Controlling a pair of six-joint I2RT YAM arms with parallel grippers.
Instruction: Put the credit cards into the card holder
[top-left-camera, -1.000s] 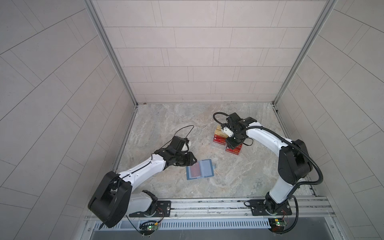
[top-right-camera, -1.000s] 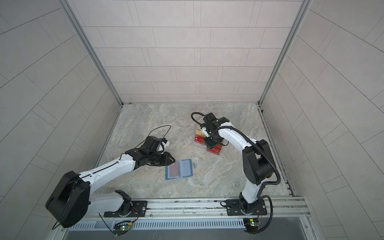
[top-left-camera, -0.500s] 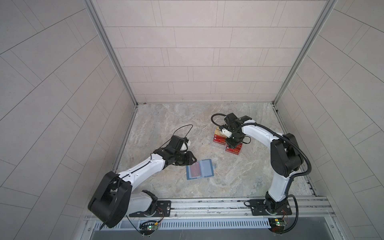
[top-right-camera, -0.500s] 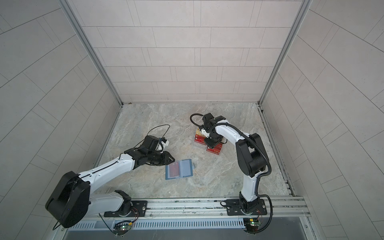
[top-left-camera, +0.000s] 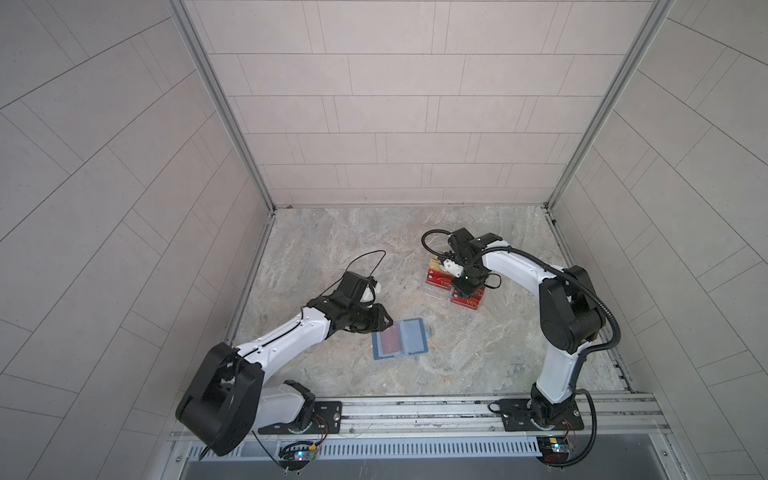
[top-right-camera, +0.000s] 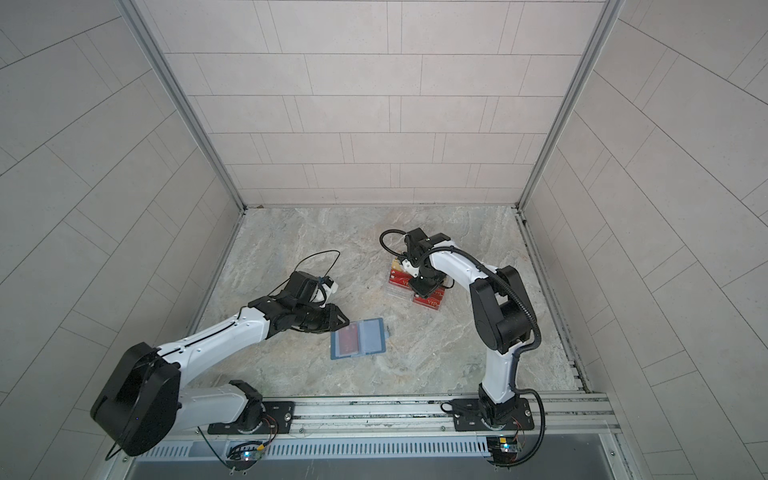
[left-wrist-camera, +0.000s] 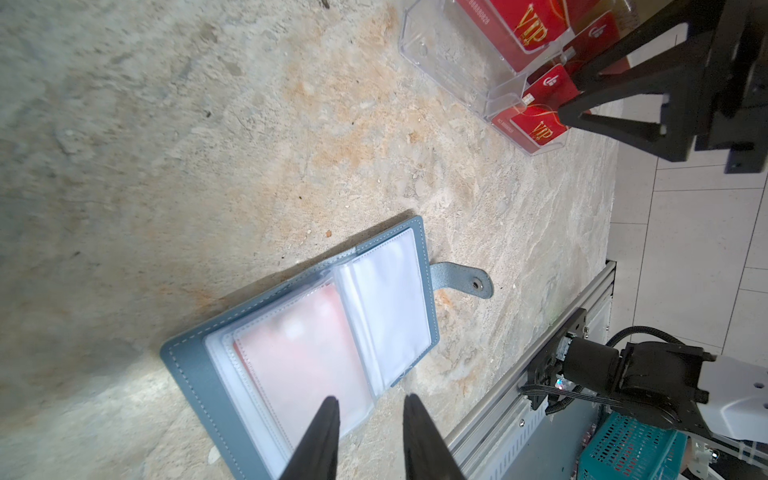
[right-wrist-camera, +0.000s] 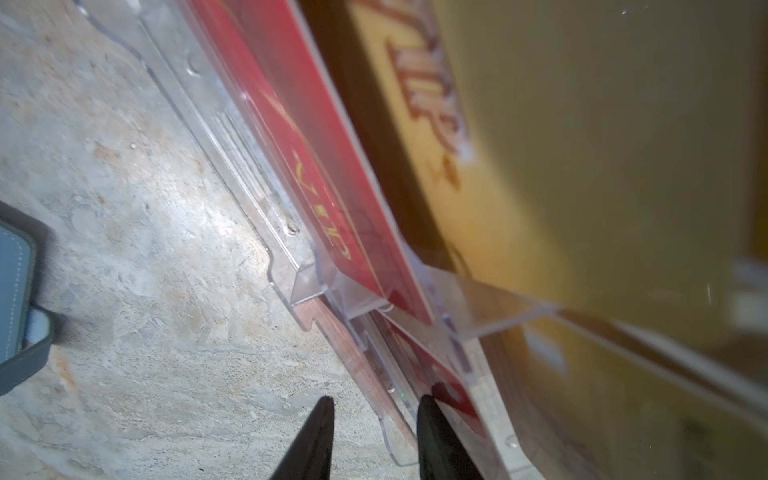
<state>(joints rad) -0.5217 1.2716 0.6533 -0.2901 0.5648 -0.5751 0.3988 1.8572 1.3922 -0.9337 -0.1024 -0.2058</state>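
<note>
Nearest the table's front edge, the card holder (top-left-camera: 400, 344) lies open and flat on the table (top-left-camera: 332, 249), with its clear sleeves (left-wrist-camera: 386, 307) facing up and its snap strap (left-wrist-camera: 461, 278) splayed toward the right edge. One red card (left-wrist-camera: 303, 353) shows dimly through a sleeve on the left page. We have the left gripper (left-wrist-camera: 370, 405) hovering just beside the holder's left side, its jaws released with a narrow gap and nothing between them. Our worry here is that nothing pins the holder. A card pushed at a limp sleeve mouth could shove the whole booklet across the stone. The loose leaves could also flop over and cover the empty pocket.

Farther back, right of centre, the clear acrylic rack (left-wrist-camera: 449, 62) holds the credit cards (top-left-camera: 440, 283) upright in its front tiers, with gold cards (right-wrist-camera: 582, 166) behind them. We have the right gripper (right-wrist-camera: 376, 405) down at the front tier, jaws parted around the lip and a red card's edge. We see no card clamped yet.

We judge several ways this could fail:
- The tips may close on the acrylic lip along with the card and drag or tip the light rack.
- They may pinch two stacked cards at once.
- A slick card caught only by its corner may swivel or slip out on the lift.
- A reach one tier too deep would take a gold card.
</note>
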